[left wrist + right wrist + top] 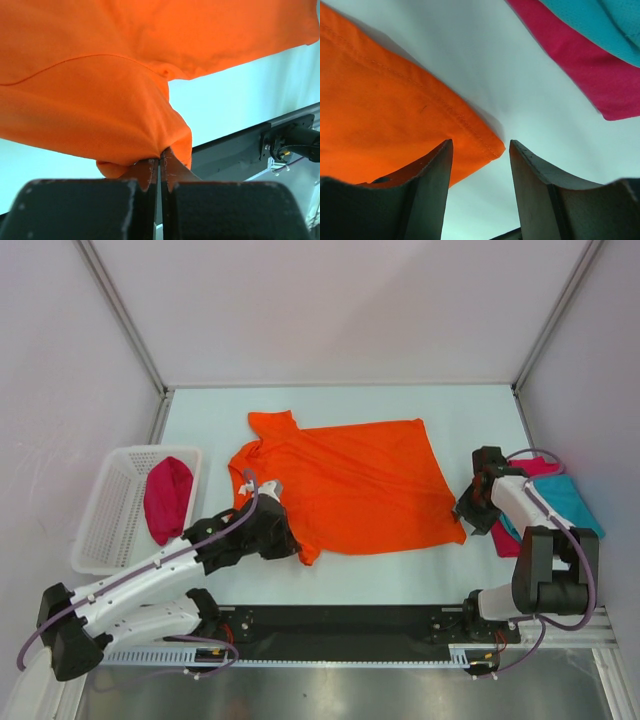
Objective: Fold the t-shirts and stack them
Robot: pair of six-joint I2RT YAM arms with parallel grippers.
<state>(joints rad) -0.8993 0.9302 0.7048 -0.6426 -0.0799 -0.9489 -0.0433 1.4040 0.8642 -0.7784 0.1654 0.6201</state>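
Overhead and wrist views, read left to right, with every position given relative to the orange t-shirt (350, 485).

Far left of the orange t-shirt: a white mesh basket (105, 505) on the table (460, 420), holding a bunched crimson t-shirt (167, 500).

Between the basket and the orange t-shirt: the left arm (150, 575), reaching in from the near edge to the shirt's near-left part. In the left wrist view, the left jaws are pressed together on a gathered fold of orange cloth (100, 100). The fold bulges just above the jaw tips and is raised off the table there.

Centre: the orange t-shirt lies spread and mostly flat on the table. Its collar end points to the far left and its hem runs along the right side. The near-left edge is rumpled where it is pinched.

Just right of the orange t-shirt: the right arm (530, 505), its wrist lowered at the shirt's near-right corner. In the right wrist view, the right jaws stand spread, gripping nothing. The orange corner (380, 115) lies on the table in front of them, ahead of the left-hand one and ending near the gap between the two.

Farther right of the orange t-shirt, apart from it across a strip of bare table: a teal t-shirt (570, 500) lying on a second crimson t-shirt (505, 540), whose edge shows from under the teal on the side facing the orange.
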